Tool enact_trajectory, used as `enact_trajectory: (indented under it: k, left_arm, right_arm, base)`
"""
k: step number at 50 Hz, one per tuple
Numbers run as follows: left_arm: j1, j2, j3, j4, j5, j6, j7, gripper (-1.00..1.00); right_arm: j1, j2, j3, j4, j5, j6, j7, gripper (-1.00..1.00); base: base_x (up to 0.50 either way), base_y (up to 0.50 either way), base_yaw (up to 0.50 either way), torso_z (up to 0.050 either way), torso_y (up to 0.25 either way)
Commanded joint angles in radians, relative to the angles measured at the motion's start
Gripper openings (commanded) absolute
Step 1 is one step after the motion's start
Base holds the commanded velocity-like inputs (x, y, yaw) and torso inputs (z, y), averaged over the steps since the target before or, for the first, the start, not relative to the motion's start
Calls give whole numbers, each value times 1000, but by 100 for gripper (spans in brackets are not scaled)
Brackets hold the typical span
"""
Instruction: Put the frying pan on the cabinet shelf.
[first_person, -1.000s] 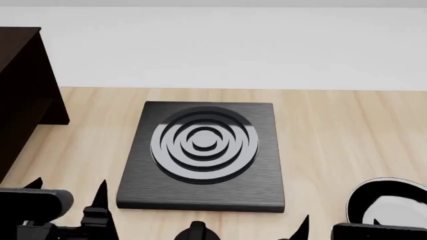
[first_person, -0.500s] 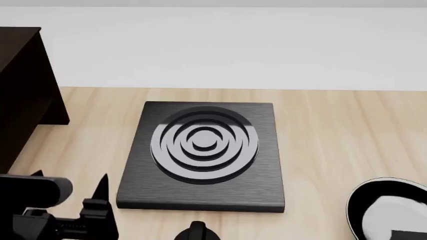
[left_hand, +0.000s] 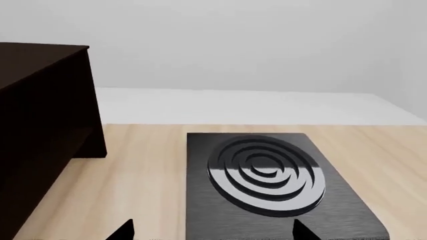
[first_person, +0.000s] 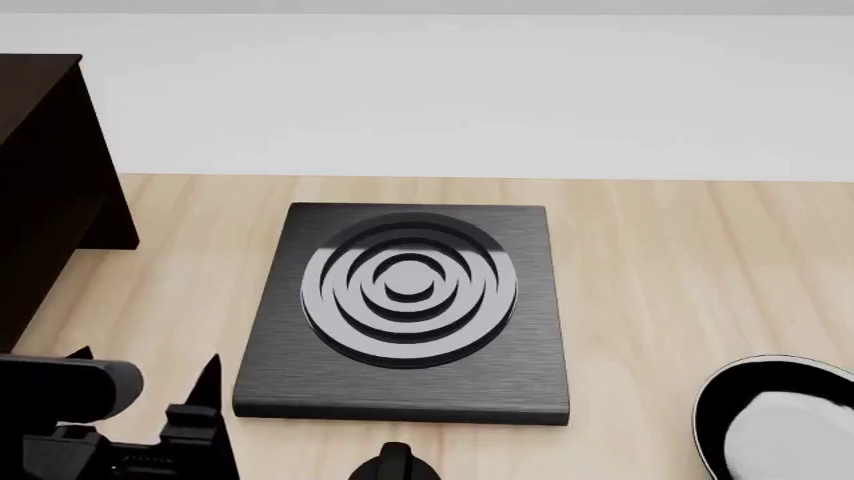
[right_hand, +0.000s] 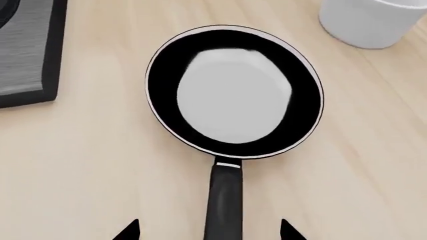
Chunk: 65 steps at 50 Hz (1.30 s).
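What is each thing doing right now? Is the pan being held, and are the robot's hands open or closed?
frying pan: flat on the table, upright, empty, not held.
right gripper: open, fingertips either side of the pan's handle.
left gripper: open, holding nothing.
burner plate: flat on the table, nothing on it.
white bowl: upright beside the pan.
cabinet: standing, no pan on it.

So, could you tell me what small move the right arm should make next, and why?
Probably lower the right claw onto the pan's handle and close. The pan lies free on the table, its handle running between the claw's spread tips, and nothing is gripped yet.
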Motion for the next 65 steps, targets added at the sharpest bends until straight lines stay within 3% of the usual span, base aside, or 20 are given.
enact_trajectory:
  k: [1,30,61,62,65]
  left_arm:
    - [7,-1,0,-1,-10,8,-1,100]
    - [8,-15,17,6,-16,13,-20,100]
    - [15,-29,42,-9,-15,33,-27,100]
    - [14,-29,43,-8,-16,33,-28,100]
    - [12,-29,43,-5,-20,28,-31,100]
  right_arm:
    - [-41,-8,-1,89,-12,-72,-27,100]
    - [-131,-14,-32,226,-49,-208,-75,100]
    - [-58,-5,-92,345,-57,-241,-103,100]
    - [-59,-4,-93,341,-58,-241,-101,-100]
    - [-63,3,-101,312,-62,-235,-92,-100]
  base:
    - [0,0,0,0,0]
    - [0,0,0,0,0]
    - [0,0,0,0,0]
    - [0,0,0,0,0]
    - [0,0,0,0,0]
